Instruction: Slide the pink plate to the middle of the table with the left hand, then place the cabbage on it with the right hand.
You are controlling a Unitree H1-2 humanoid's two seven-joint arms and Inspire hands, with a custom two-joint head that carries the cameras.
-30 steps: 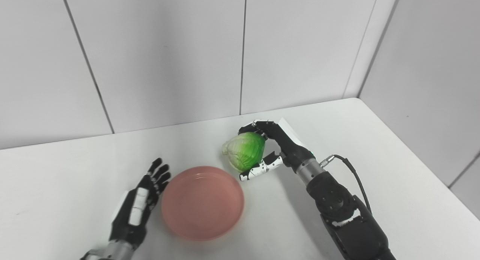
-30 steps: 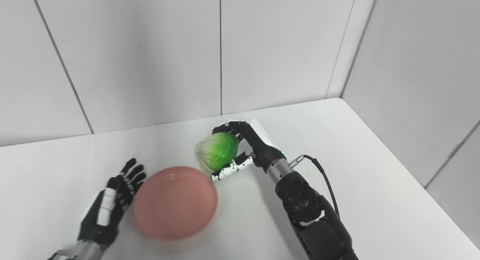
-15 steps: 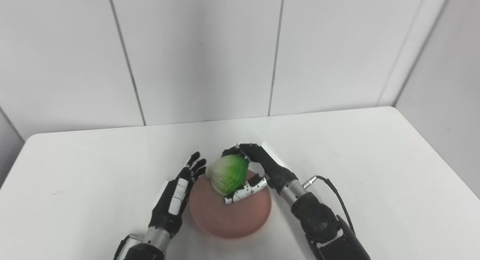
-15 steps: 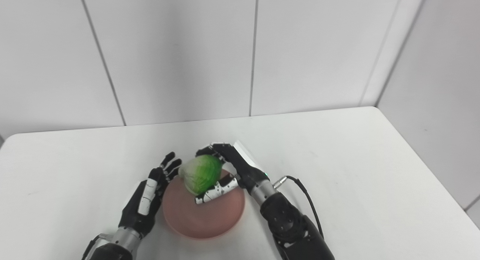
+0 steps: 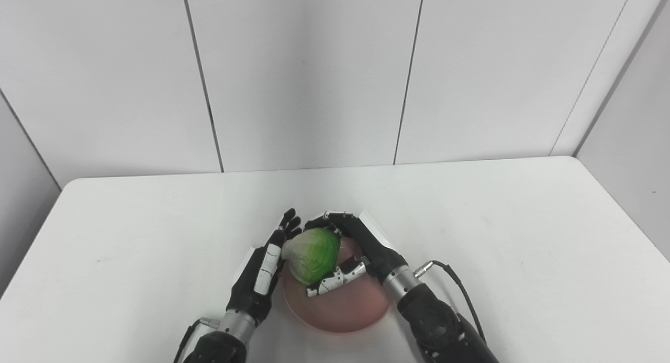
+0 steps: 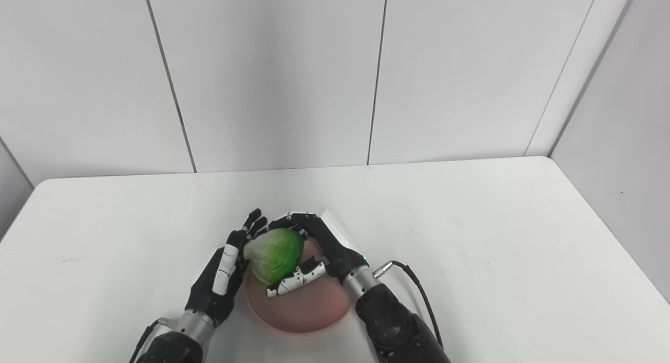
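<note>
The pink plate (image 5: 349,309) lies on the white table near the front middle. Over its far left part hangs the green cabbage (image 5: 312,255), with my right hand (image 5: 361,250) shut on it, fingers curled over the top and thumb underneath. I cannot tell whether the cabbage touches the plate. My left hand (image 5: 260,277) stands edge-on against the plate's left rim, fingers straight and apart, holding nothing. In the right eye view the cabbage (image 6: 273,254) sits between the left hand (image 6: 221,279) and the right hand (image 6: 324,253) above the plate (image 6: 309,310).
The white table (image 5: 497,237) stretches to both sides, with white wall panels behind and a wall close on the right. A black cable (image 5: 460,289) loops from my right wrist.
The camera has swung, shifting the whole scene. My right hand has carried the cabbage from beside the plate to above it and a little lower. The left hand stays at the plate's left rim.
</note>
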